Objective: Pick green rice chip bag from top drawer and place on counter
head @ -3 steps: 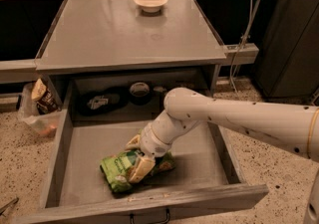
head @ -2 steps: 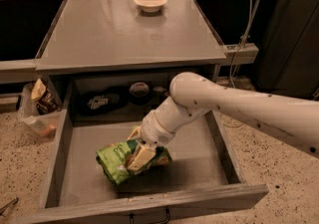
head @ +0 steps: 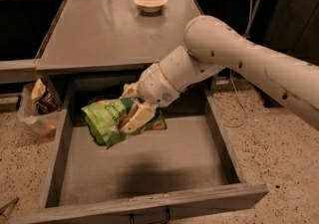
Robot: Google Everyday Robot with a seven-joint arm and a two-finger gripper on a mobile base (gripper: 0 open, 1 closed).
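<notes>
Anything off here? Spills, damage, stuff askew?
Nothing looks spilled or damaged. The end effector grips the green rice chip bag, which hangs crumpled and tilted above the open top drawer, as you'd expect mid-pick. The cream bowl sits upright on the counter.

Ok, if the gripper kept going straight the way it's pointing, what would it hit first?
The gripper, shut on the green bag above the open drawer, points down and left. Beyond the bag, it would likely meet the drawer's left wall or floor; depth is unclear.
</notes>
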